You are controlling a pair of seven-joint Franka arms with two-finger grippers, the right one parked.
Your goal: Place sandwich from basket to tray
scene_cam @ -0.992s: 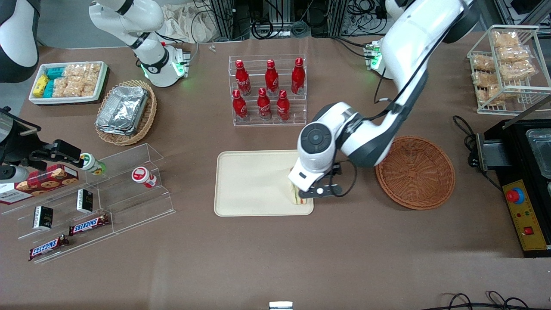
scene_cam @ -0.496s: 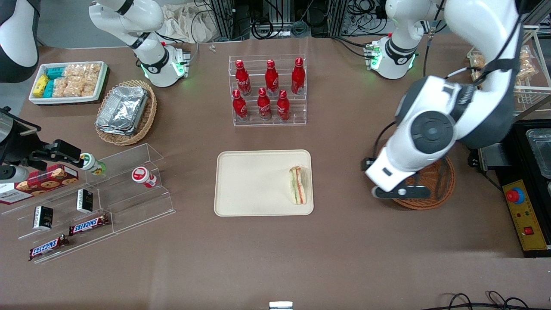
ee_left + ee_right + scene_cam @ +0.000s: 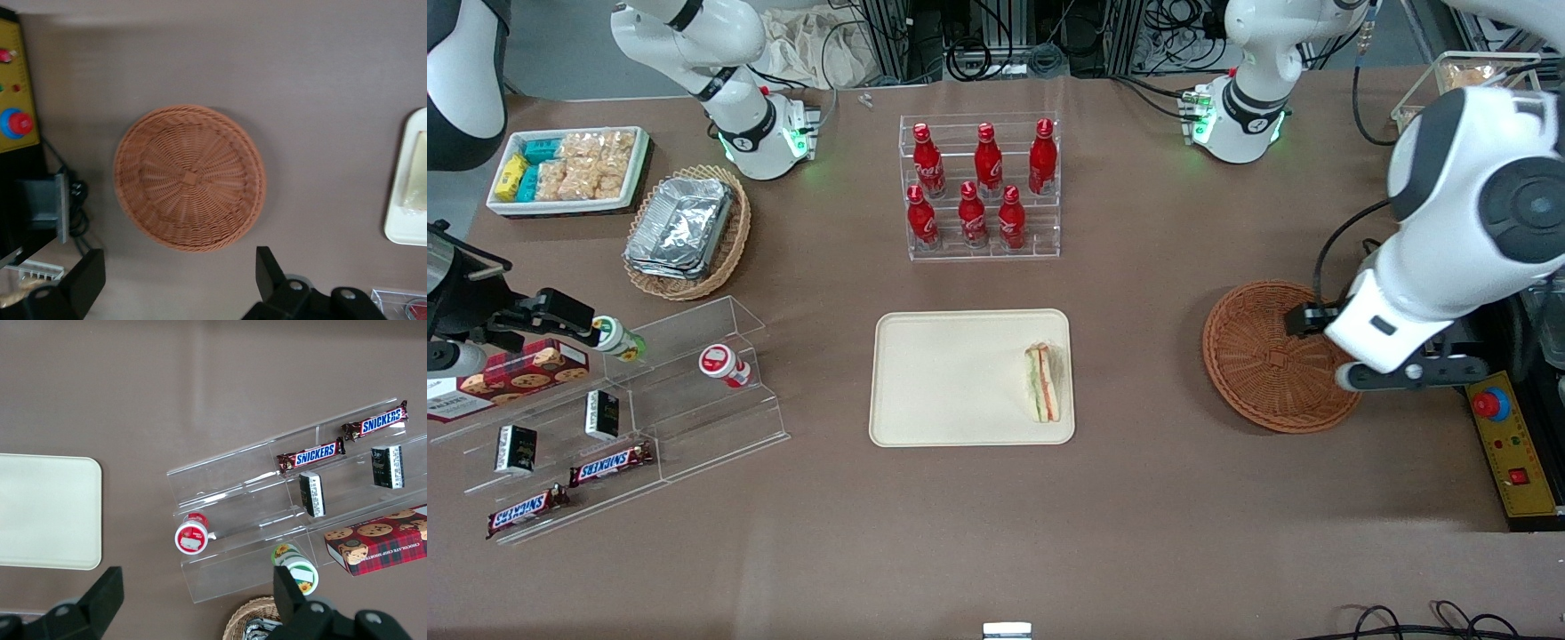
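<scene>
The sandwich (image 3: 1043,394) lies on the cream tray (image 3: 951,378), close to the tray's edge nearest the basket, with its orange and green filling showing. The reddish-brown wicker basket (image 3: 1272,356) is empty; it also shows in the left wrist view (image 3: 190,177). My left gripper (image 3: 1405,375) hangs high over the basket's rim toward the working arm's end of the table. In the left wrist view the gripper (image 3: 179,257) is open and empty, its fingers (image 3: 267,270) wide apart. That view also shows the tray's edge (image 3: 403,223) and part of the sandwich (image 3: 420,173).
A black box with a red button (image 3: 1492,404) stands beside the basket. A rack of red bottles (image 3: 980,187) is farther from the camera than the tray. A clear snack shelf (image 3: 623,409), a tan basket of foil trays (image 3: 685,231) and a white bin (image 3: 569,169) lie toward the parked arm's end.
My left gripper let go of the sandwich on the tray, rose and swung away past the basket toward the working arm's end. The sandwich stays on the tray.
</scene>
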